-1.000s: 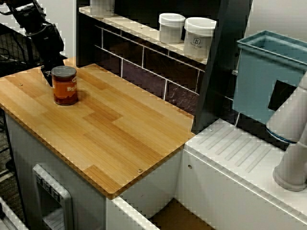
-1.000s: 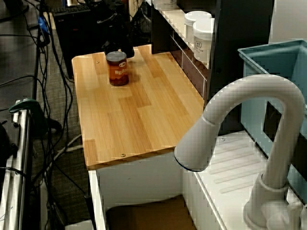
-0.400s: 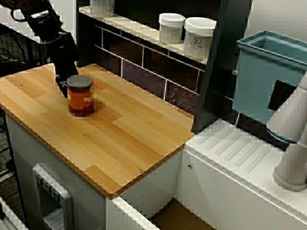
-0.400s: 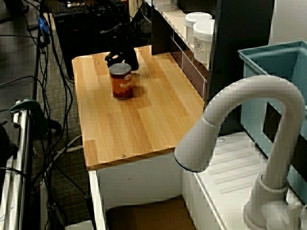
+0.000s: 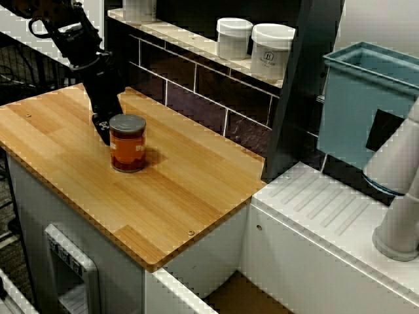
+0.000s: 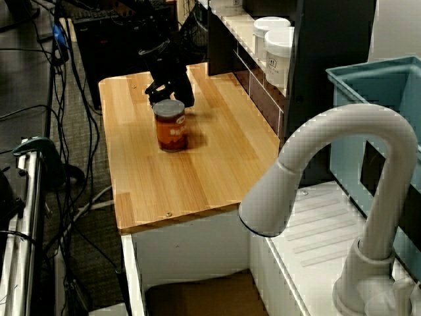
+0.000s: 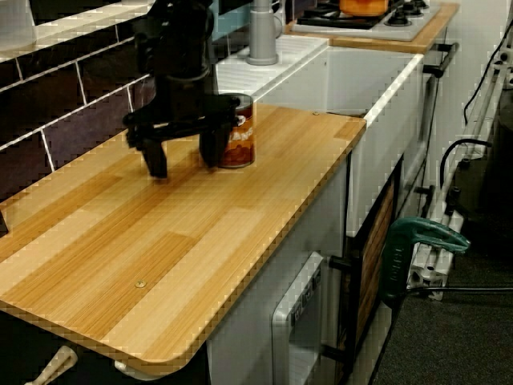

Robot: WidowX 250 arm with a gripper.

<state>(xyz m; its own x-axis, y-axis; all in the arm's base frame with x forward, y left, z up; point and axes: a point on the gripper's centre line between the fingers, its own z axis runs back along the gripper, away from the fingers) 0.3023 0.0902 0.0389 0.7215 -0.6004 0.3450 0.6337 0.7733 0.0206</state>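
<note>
- Black gripper (image 7: 183, 150) is spread wide with nothing between the fingers, clearest in the low view along the counter.
- Orange round jar with a grey metal lid (image 5: 127, 142) stands upright on the pale wooden counter top (image 5: 190, 183), just outside the gripper. One fingertip (image 7: 211, 148) sits right against its side, on the side away from the sink. I can't tell from here whether they actually touch.
- Change over the last second: the jar was near the far-left end of the counter and is now roughly mid-board, closer to the white sink drainboard (image 5: 327, 209). The gripper came along behind it the whole way.
- My read: the jar is being pushed, not carried. It's upright, on the wood, and never between the fingers.
- In the view past the faucet the gripper (image 6: 168, 91) sits behind the jar (image 6: 171, 125), with the curved white faucet (image 6: 329, 191) well apart in the foreground.
- Two white lidded canisters (image 5: 252, 42) are on the shelf above the dark tiled wall (image 5: 196, 88), away from all this.
</note>
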